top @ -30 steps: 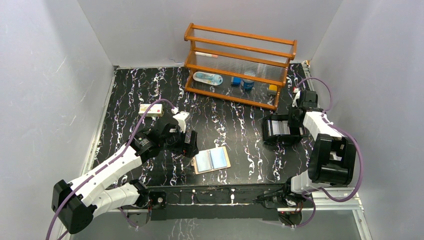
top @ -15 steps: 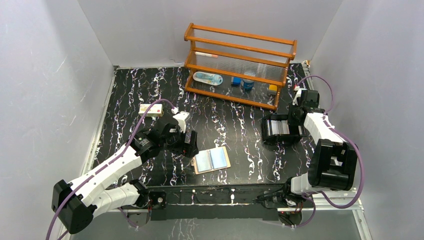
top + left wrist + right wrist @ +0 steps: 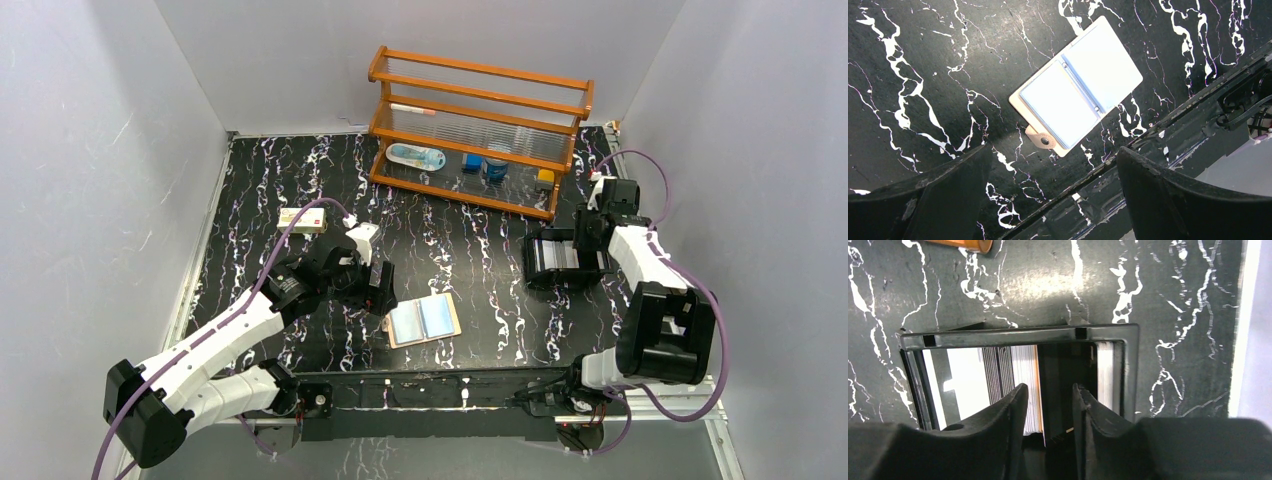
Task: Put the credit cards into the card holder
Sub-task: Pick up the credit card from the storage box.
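The tan wallet (image 3: 424, 320) lies open and flat near the front edge, with a light blue card (image 3: 1058, 104) in one half and a paler one (image 3: 1105, 67) in the other. My left gripper (image 3: 383, 293) hovers just left of it, open wide and empty; in the left wrist view (image 3: 1054, 150) the wallet's snap tab lies between the fingers. My right gripper (image 3: 582, 250) reaches into a black open-topped box (image 3: 552, 262) of upright cards. Its fingers (image 3: 1049, 387) stand a narrow gap apart over a dark slot, with nothing visibly held. A small cream rectangle (image 3: 302, 218) lies at the far left.
A wooden rack (image 3: 480, 130) with small items stands at the back, one foot (image 3: 963, 244) close to the box. The box rim (image 3: 1018, 332) frames the right fingers. The left arm's purple cable crosses the cream rectangle. Grey walls enclose three sides.
The right wrist has risen slightly at the black box. The left arm and the wallet have not moved.
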{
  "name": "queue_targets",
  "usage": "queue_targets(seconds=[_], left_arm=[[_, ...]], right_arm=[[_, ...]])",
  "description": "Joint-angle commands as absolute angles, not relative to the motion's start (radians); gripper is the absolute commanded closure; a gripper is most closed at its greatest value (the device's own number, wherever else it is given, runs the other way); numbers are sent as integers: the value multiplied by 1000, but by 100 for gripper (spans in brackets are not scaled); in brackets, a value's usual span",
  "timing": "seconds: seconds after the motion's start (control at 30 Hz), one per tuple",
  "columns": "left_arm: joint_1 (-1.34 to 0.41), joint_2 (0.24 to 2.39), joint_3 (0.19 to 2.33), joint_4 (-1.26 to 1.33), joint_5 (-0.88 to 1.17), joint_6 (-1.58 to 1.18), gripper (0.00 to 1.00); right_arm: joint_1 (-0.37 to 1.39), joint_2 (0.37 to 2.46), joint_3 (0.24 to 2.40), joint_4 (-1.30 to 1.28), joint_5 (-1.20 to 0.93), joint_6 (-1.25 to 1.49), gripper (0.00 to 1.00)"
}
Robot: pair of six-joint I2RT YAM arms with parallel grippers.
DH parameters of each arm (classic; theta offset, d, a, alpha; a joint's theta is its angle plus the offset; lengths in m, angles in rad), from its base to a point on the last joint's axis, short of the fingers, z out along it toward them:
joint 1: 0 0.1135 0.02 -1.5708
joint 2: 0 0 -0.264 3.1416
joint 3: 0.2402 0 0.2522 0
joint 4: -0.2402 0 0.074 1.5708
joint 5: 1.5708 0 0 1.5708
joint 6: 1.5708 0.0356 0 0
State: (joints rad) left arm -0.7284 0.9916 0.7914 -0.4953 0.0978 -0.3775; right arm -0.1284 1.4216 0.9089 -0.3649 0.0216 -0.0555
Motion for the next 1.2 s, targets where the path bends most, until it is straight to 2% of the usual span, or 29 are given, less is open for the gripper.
queue_targets(seconds=[0.0,0.23,0.43,0.87,1.17], left_arm=[[-731,992,785,-499,122,-367,6],[-730,989,785,-499,124,-367,6],[-730,982,785,-498,126,-367,6],[-730,982,784,-496,131,-365,6],[-730,986,784,-497,129,-365,6]], right_arm=[[-109,1352,945,-332,116,-70,50],[10,1415,948,-352,411,-124,33],[79,1449,944,-347,566,-159,31],[90,1476,914,-300,632,-196,23],[88,1555,895,-254,703,-232,24]])
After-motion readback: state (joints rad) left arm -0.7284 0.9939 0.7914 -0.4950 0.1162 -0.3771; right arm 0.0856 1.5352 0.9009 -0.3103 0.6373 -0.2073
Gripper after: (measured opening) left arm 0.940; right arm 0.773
